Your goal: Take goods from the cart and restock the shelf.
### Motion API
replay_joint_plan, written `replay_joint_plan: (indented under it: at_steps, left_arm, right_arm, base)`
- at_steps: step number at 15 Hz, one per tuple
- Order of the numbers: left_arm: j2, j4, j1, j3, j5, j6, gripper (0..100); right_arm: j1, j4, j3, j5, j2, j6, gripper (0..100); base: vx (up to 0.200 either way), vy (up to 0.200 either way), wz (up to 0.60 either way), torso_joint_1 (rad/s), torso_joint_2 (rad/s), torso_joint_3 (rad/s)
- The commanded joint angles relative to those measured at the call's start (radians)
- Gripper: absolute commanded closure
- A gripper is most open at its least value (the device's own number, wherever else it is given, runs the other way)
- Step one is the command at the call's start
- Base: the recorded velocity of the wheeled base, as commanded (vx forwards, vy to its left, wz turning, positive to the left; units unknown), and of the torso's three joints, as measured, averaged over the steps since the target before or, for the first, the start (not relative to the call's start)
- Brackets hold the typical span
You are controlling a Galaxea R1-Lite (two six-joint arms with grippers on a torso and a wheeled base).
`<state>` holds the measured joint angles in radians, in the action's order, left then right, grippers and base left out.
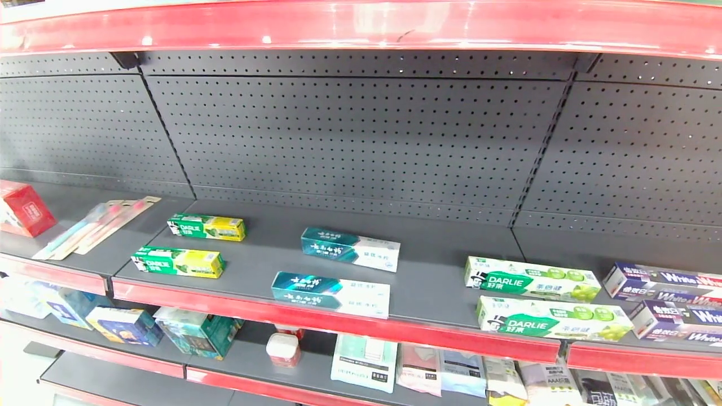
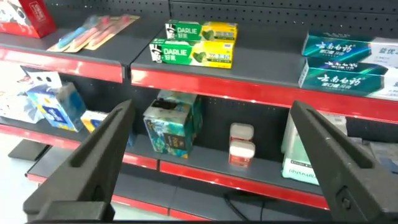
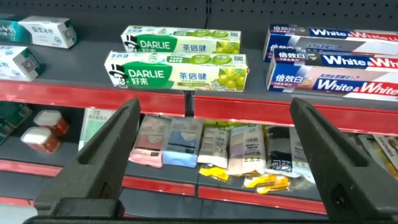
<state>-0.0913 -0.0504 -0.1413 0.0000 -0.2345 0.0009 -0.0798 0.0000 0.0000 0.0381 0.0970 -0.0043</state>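
The left gripper (image 2: pixel 208 168) has its jaws spread wide with nothing between them. The right gripper (image 3: pixel 214 165) is just as wide open and also empty. Both are in front of the shelving and touch nothing.

Beyond the left gripper is the lower shelf (image 1: pixel 316 366), which holds a dark green carton (image 2: pixel 171 127) and two small jars (image 2: pixel 241 144), one behind the other. Beyond the right gripper, a row of soft packs (image 3: pixel 205 146) stands on that same level.

One level higher is the shelf (image 1: pixel 428 265) with its red edge (image 1: pixel 338 324). Its goods lie flat in pairs, one box behind the other. From left to right they are the green-yellow boxes (image 1: pixel 178 263), the teal boxes (image 1: pixel 331 294), the green boxes (image 1: pixel 553 319) and the purple boxes (image 1: pixel 665 282). The green-yellow pair is nearest the left gripper and the green pair nearest the right, and both pairs are well apart from the grippers. Wide bare gaps separate the pairs.

At the far left lie toothbrushes (image 1: pixel 96 225), with a red box (image 1: pixel 22 208) beside them. Behind everything is the perforated back panel (image 1: pixel 361 135), and a red rail (image 1: pixel 361 25) runs above it.

The picture edges cut off the red box and the purple boxes. The red edge hides the tops of the goods on the lower shelf.
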Motion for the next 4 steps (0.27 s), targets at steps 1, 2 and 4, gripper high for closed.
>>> replay_joint_plan:
  at_steps: [1,2,4]
  left_arm:
    - [-0.004,0.0,0.0,0.0,-0.002,-0.001,0]
    - [-0.004,-0.002,0.0,0.0,-0.005,-0.001,0]
    - [-0.004,-0.002,0.0,0.0,-0.005,-0.001,0]
  right_arm:
    - [0.0,0.0,0.0,0.0,0.001,0.0,0]
    - [0.0,0.0,0.0,0.0,0.001,0.0,0]
    - [0.0,0.0,0.0,-0.01,0.003,-0.003,0]
  base:
    - [0.0,0.0,0.0,0.0,0.0,0.0]
    - [0.0,0.0,0.0,0.0,0.0,0.0]
    - [0.0,0.0,0.0,0.0,0.0,0.0]
